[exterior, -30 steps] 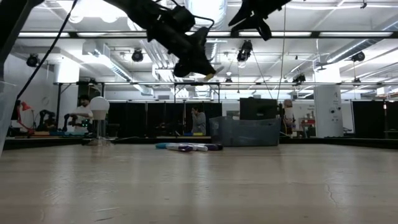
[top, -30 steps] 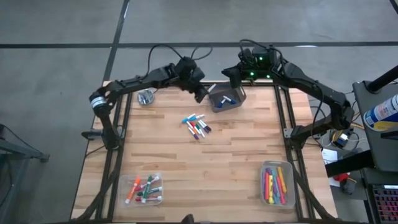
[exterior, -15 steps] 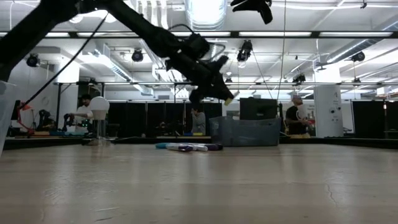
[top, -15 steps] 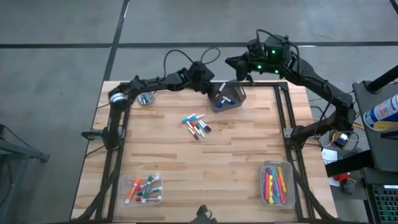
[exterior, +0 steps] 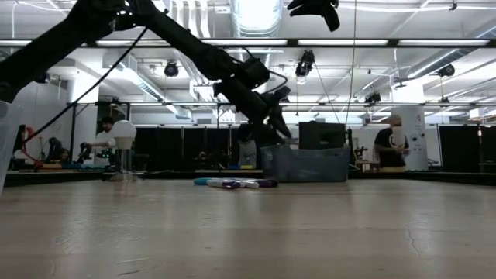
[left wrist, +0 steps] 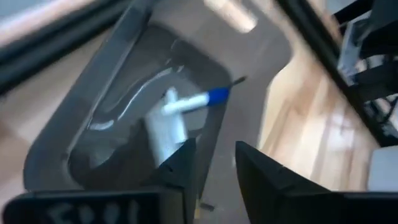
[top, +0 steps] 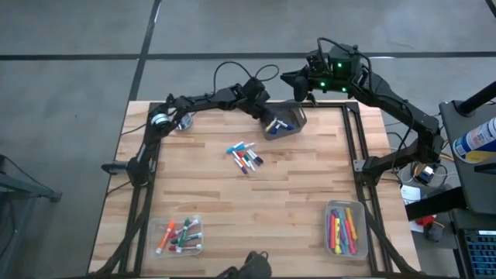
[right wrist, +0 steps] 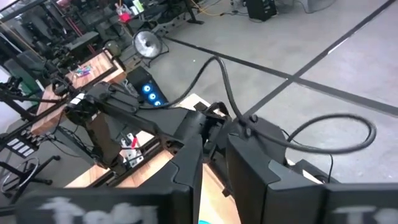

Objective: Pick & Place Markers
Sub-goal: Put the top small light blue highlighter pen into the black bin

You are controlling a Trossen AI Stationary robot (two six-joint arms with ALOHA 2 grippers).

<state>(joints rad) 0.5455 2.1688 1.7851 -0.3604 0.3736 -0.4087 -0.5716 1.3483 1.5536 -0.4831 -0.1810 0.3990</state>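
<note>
Scanning from the left edge of the desk [top: 232, 209], we find a clear tray [top: 178, 236] of markers at the near left corner, and a small round metal object [top: 183, 121] at the far left corner. Our left arm stretches from there across the far edge, its left hand [top: 273, 122] poised over the dark bin [top: 284, 122]. Through the left wrist camera, we see that hand's fingers [left wrist: 258, 174] spread apart with nothing between them, and a white marker with a blue cap [left wrist: 193, 102] lying inside the bin [left wrist: 124, 112] below. In the low view, the left hand [exterior: 280, 124] hangs just above the bin [exterior: 308, 164].

Mid-desk, a loose cluster of markers [top: 245, 156] lies on the wood, near the bin but apart from it. In the low view they appear as a row [exterior: 236, 184] left of the bin.

Farther right, our right hand [top: 294, 87] hovers beyond the desk's far edge, behind the bin; whether it is open or closed we cannot tell. At the near right corner sits a second clear tray [top: 345, 229] filled with coloured markers.
</note>
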